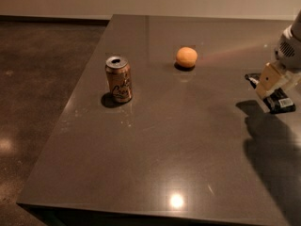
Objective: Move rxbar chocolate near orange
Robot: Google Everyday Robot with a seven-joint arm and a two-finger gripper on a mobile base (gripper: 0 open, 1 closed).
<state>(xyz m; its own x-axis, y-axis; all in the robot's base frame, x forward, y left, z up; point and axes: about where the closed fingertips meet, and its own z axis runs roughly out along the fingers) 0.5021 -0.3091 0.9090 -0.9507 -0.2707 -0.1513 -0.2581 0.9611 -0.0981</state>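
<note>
The rxbar chocolate (278, 100), a flat black wrapper with a white barcode patch at its near end, is at the right edge of the view. My gripper (271, 85) is over its middle and shut on it, with one tan finger (266, 79) showing. The bar is held a little above the table, and its shadow falls below it. The orange (186, 57) sits on the dark table (178, 140) to the left of the gripper and slightly farther back, well apart from the bar.
A tan drink can (118, 78) stands upright on the left part of the table, near the left edge. The table's front edge runs along the bottom of the view. Brown floor lies to the left.
</note>
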